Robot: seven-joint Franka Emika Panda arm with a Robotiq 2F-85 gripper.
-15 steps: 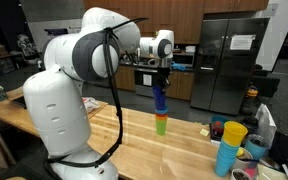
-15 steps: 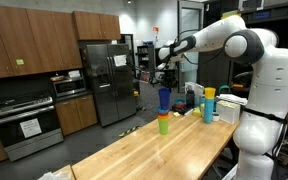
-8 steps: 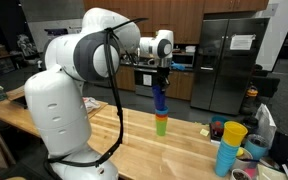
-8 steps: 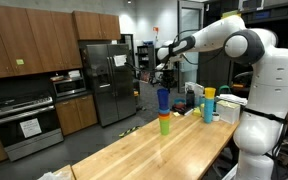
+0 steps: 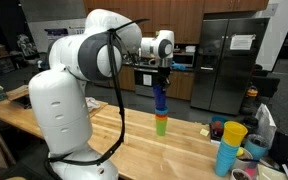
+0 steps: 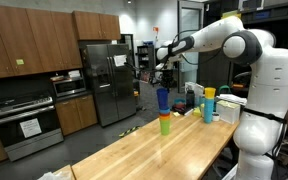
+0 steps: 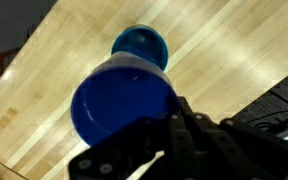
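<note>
Tool (image 5: 161, 78) clamped narrow on rim of blue cup (image 7: 122, 100), directly above cup stack (image 5: 161, 122) on tabletop (image 5: 174, 150). Step judged: cup carried over stack. Next move calls for cup axis centred on stack.

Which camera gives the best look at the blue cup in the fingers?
The wrist view: the blue cup looks large, seen from above, rim at the fingers. Both exterior views show it small and side-on.

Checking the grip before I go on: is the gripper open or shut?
Shut on the blue cup: in the wrist view the gripper pinches its rim.
</note>
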